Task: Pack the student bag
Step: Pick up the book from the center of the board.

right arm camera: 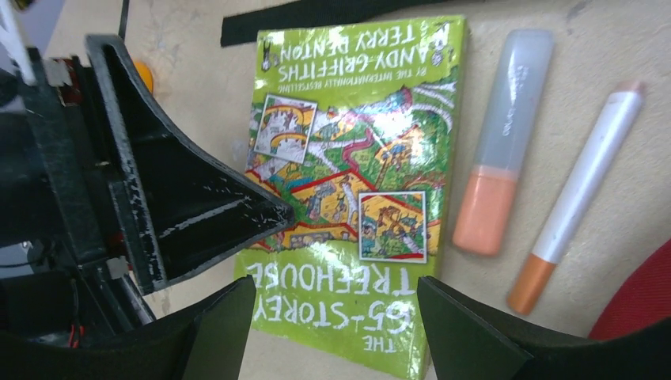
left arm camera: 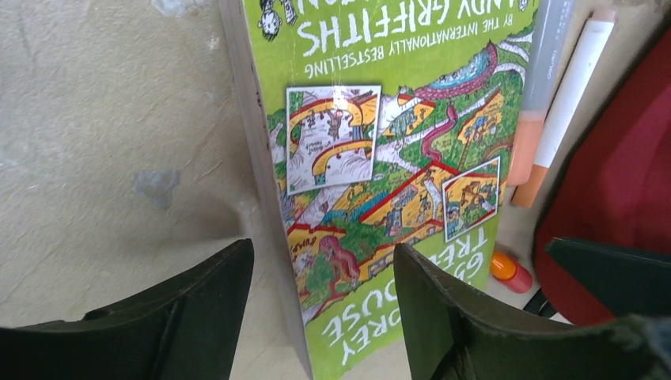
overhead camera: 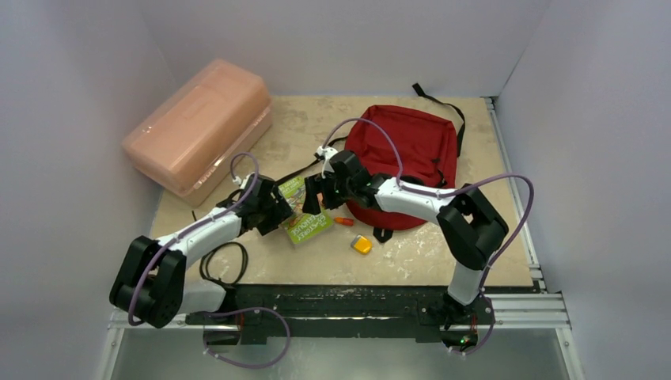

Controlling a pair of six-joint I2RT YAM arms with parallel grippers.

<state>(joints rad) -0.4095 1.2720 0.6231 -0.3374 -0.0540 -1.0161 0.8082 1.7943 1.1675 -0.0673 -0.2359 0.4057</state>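
The left gripper [left arm camera: 323, 249] is open. In its own wrist view the two dark fingers [left arm camera: 186, 317] stand well apart, the left one over bare table [left arm camera: 103, 119] and the right one over the cover of a green book [left arm camera: 380, 150], so the book's left edge lies in the gap between them. Whether either finger touches the book cannot be told.

The right gripper [right arm camera: 338, 283] is open as well, its fingers spread above the title end of the same book. Its camera also catches the left gripper from outside, with one black finger overlapping the book's left edge.

Only the wrist views show what lies just right of the book: a highlighter [right arm camera: 506, 142] with a clear cap and an orange body, and beside it a white marker [right arm camera: 585, 194] with an orange tip, the two close together but apart. In the overhead view they are hidden under the right arm. The left wrist view adds a small orange-red piece [left arm camera: 510, 271] by the book's corner.

Only the overhead view gives the whole layout. The student bag [overhead camera: 407, 154] lies flat at the back of the table, just right of the middle, right of the book, with a black strap [overhead camera: 439, 103] trailing behind it. A small yellow object [overhead camera: 362, 245] sits near the bag's near edge, and a pink box [overhead camera: 198, 127] stands at the far left.
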